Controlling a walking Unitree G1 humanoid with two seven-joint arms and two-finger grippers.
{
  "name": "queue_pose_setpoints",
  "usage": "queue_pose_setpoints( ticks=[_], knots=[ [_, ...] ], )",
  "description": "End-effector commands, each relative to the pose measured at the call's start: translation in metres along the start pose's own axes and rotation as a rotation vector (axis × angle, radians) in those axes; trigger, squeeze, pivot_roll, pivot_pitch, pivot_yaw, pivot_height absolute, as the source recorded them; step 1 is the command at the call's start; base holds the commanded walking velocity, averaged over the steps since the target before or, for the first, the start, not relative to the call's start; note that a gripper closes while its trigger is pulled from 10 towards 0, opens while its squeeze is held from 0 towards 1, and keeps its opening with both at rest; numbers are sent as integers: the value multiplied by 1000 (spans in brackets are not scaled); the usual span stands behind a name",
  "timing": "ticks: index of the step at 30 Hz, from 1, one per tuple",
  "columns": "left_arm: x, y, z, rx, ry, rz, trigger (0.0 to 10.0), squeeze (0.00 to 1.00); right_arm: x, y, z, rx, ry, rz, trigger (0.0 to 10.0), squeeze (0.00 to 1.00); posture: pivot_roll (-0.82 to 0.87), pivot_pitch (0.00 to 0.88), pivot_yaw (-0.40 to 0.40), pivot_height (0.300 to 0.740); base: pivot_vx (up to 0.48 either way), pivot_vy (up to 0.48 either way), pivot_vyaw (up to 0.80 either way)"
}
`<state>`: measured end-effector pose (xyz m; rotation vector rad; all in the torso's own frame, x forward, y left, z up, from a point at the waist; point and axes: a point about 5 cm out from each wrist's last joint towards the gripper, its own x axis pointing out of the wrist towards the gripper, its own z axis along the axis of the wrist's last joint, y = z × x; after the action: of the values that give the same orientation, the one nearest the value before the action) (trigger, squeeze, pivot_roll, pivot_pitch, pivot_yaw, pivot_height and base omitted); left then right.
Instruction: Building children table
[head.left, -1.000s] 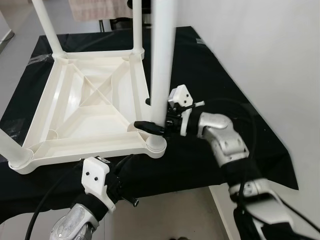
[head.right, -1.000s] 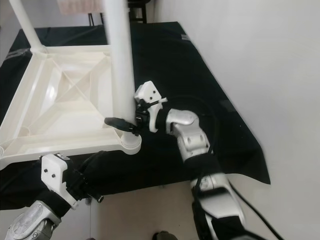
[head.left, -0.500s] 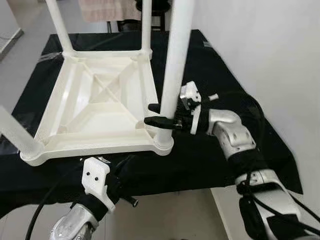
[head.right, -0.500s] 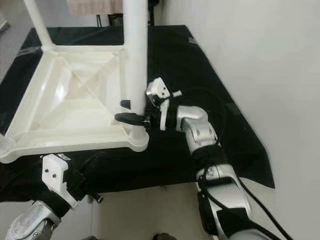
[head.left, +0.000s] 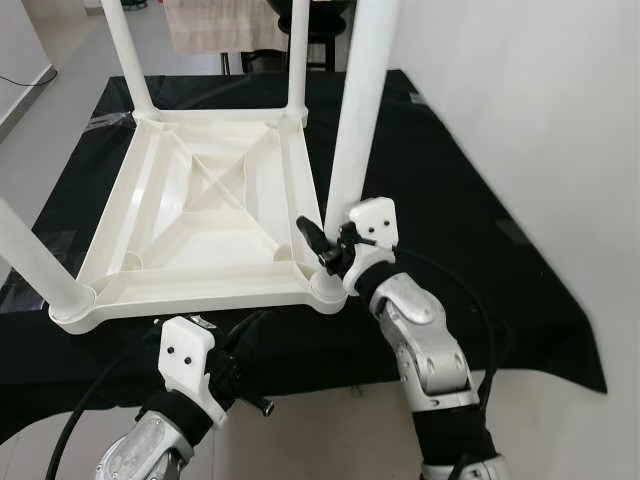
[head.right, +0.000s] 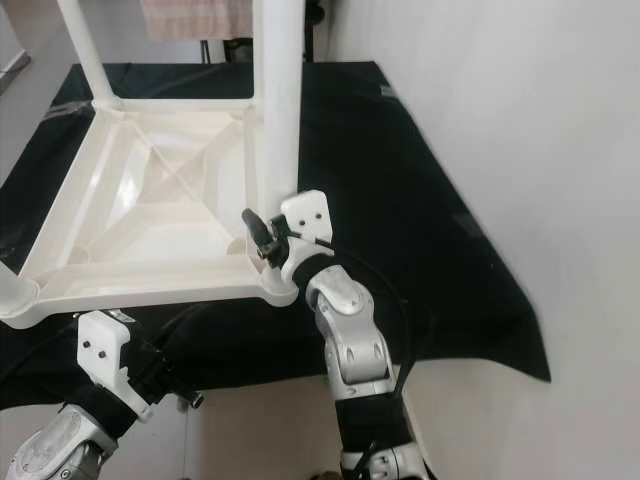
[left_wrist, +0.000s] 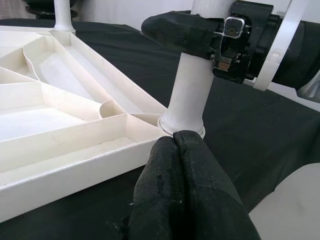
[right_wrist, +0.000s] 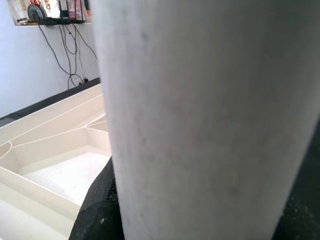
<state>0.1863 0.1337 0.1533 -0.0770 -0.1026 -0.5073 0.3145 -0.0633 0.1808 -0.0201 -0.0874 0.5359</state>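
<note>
Your right arm has swung in since a second ago: then it reached the leg from the right with its elbow out, now it rises from below, forearm nearly upright. The worktop (head.left: 450, 190), draped in black cloth, carries the white table (head.left: 200, 215) upside down, its four legs standing up. Your right claw (head.left: 322, 250) is at the base of the near right leg (head.left: 358, 110), as it was before, one black finger (head.left: 310, 236) against the leg's inner side; you cannot tell from these views how far it is open. Your left claw (left_wrist: 175, 150) has stayed low at the worktop's near edge, fingers pressed together on nothing, tips just short of that leg's socket (left_wrist: 181, 125).
</note>
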Motion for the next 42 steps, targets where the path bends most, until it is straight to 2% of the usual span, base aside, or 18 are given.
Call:
queue_pose_setpoints(
  ticks=[1, 2, 3, 6, 7, 8, 9, 12, 13, 15, 16, 25, 26, 27, 28, 34, 38, 42],
  knots=[
    [-2, 0, -2, -9, 15, -5, 10000, 0, -6, 2, -37, 59, 172, -15, 0, 0, 76, 166, -63, 740, 0, 0, 0],
    [-2, 0, -2, -9, 15, -5, 10000, 0, -6, 2, -37, 59, 172, -15, 0, 0, 76, 166, -63, 740, 0, 0, 0],
    [-2, 1, -2, -9, 15, -2, 10000, 0, -5, 4, -36, 69, 168, -7, 6039, 0, 78, 160, -59, 740, 0, 0, 0],
    [-2, 1, -2, -9, 15, -1, 10000, 0, -4, 6, -36, 89, 178, -10, 6039, 0, 80, 157, -56, 740, 0, 0, 0],
    [-1, 1, -2, -9, 16, -1, 10000, 0, -3, 9, -37, 126, 189, 51, 10000, 0, 78, 149, -53, 740, 0, 0, 0],
    [-1, 1, -2, -9, 16, -1, 10000, 0, -3, 9, -37, 126, 189, 51, 10000, 0, 78, 149, -53, 740, 0, 0, 0],
    [-1, 1, -3, -9, 16, -3, 10000, 0, -1, 14, -33, 156, 195, 146, 10000, 1000, 78, 146, -56, 740, 0, 0, 0],
    [2, 0, -4, -10, 16, -4, 10000, 0, 0, 20, -13, 144, 119, 463, 10000, 1000, 82, 135, -67, 740, 0, 0, 0],
    [3, -1, -4, -10, 15, -4, 10000, 0, 0, 16, -10, 116, 94, 565, 10000, 906, 89, 129, -72, 740, 0, 0, 0],
    [3, -1, -5, -10, 15, -4, 10000, 0, -1, 13, -9, 98, 83, 625, 10000, 906, 89, 129, -72, 740, 0, 0, 0],
    [3, -1, -5, -9, 15, -4, 10000, 0, 0, 6, -10, 85, 96, 671, 10000, 0, 97, 123, -77, 740, 0, 0, 0],
    [4, -3, -8, -8, 18, -4, 10000, 0, 28, -30, 11, 20, 99, 757, 10000, 0, 119, 104, -86, 740, 0, 0, 0],
    [3, -3, -8, -8, 19, -4, 10000, 0, 31, -31, 14, 29, 96, 770, 3529, 0, 119, 104, -86, 740, 0, 0, 0],
    [3, -3, -8, -8, 19, -4, 10000, 0, 31, -31, 14, 29, 96, 770, 3529, 0, 119, 104, -86, 740, 0, 0, 0],
    [3, -3, -8, -8, 20, -4, 10000, 0, 34, -33, 17, 36, 92, 778, 0, 0, 122, 101, -86, 740, 0, 0, 0],
    [3, -5, -9, -9, 20, -5, 10000, 0, 33, -41, 16, 52, 102, 824, 0, 0, 118, 102, -85, 740, 0, 0, 0],
    [1, -7, -7, -12, 16, -5, 10000, 0, 17, -67, 0, -71, 166, 662, 0, 0, 107, 119, -83, 740, 0, 0, 0],
    [0, -7, -6, -12, 15, -5, 10000, 0, 14, -71, -3, -73, 171, 600, 0, 0, 95, 127, -83, 740, 0, 0, 0]
  ],
)
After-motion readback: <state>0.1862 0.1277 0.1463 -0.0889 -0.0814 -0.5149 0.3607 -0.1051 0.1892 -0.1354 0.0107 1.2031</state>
